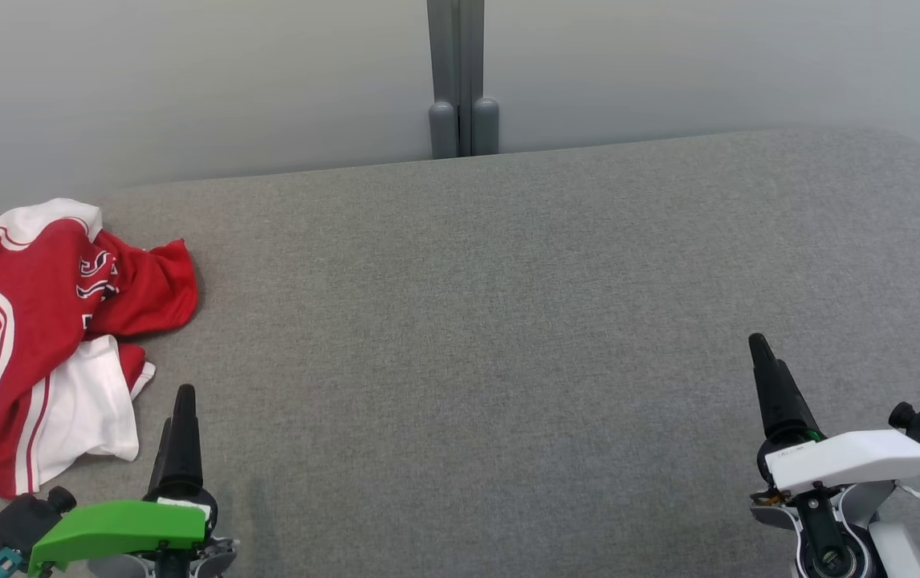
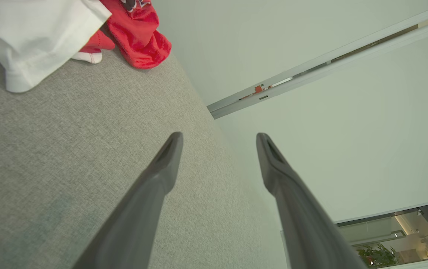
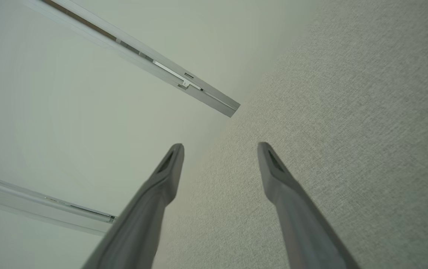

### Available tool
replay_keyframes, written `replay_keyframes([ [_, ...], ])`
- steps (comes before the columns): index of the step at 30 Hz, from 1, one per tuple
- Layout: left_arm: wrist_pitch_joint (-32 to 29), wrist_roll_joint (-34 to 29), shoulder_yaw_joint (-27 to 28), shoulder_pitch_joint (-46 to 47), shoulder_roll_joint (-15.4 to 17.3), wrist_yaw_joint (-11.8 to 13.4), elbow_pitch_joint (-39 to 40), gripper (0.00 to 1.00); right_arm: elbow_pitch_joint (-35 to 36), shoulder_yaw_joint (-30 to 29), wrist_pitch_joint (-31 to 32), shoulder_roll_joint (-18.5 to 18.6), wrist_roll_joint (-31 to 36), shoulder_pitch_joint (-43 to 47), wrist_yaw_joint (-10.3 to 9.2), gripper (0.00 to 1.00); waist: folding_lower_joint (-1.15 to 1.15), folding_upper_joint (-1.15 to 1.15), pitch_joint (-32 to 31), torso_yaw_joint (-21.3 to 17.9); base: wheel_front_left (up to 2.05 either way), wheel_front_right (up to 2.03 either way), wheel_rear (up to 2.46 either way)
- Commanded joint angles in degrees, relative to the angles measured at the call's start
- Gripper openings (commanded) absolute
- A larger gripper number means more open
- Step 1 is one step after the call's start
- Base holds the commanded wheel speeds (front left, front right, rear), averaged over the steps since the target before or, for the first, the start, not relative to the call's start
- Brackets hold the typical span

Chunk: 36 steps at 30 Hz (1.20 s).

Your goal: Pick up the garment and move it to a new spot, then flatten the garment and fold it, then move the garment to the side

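While the crumpled red-and-white shirt [image 1: 42,321] sits at the left edge of the gray table [image 1: 468,321] in the head view, the left hand [image 1: 177,403] is just beside it, the right hand [image 1: 767,353] well apart, a gray post [image 1: 460,80] behind. Left wrist view: fingers [image 2: 161,175] spread wide, empty, shirt ahead. Right wrist view: also wide open, empty, over the table.

A grey fabric surface [image 1: 508,321] lies evenly lit. Behind it stand pale panels [image 1: 187,80], joined by a grey post [image 1: 460,72].
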<state>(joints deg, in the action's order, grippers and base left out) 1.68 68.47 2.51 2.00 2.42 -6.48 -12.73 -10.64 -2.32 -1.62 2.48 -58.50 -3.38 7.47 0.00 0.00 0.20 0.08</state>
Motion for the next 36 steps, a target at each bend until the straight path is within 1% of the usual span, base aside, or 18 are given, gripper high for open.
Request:
replay_keyframes([
  [1,0.6,-2.9,-0.1,0.2,0.4,0.2,1.1,1.0,1.3,0.5,-0.7,0.4,3.0,-0.1,0.02,1.0,0.0,0.0,0.0,0.0,0.0,0.0,0.0],
  [11,2.7,-13.8,-0.6,-0.5,0.4,0.4,1.3,1.0,2.3,1.6,-2.7,1.1,12.7,0.2,0.02,1.0,0.0,0.0,0.0,0.0,0.0,0.0,0.0],
  [21,4.4,-24.5,-0.9,-1.1,0.6,0.8,0.1,1.0,2.5,3.1,-4.5,2.2,21.0,0.1,0.02,1.0,0.0,0.0,-0.1,0.1,0.0,0.0,0.0],
  [36,6.8,-36.0,0.0,-1.8,0.6,0.8,0.1,1.0,2.7,4.4,-6.9,2.9,31.6,0.0,0.02,1.0,0.0,0.0,-0.1,0.1,0.0,0.0,0.0],
])
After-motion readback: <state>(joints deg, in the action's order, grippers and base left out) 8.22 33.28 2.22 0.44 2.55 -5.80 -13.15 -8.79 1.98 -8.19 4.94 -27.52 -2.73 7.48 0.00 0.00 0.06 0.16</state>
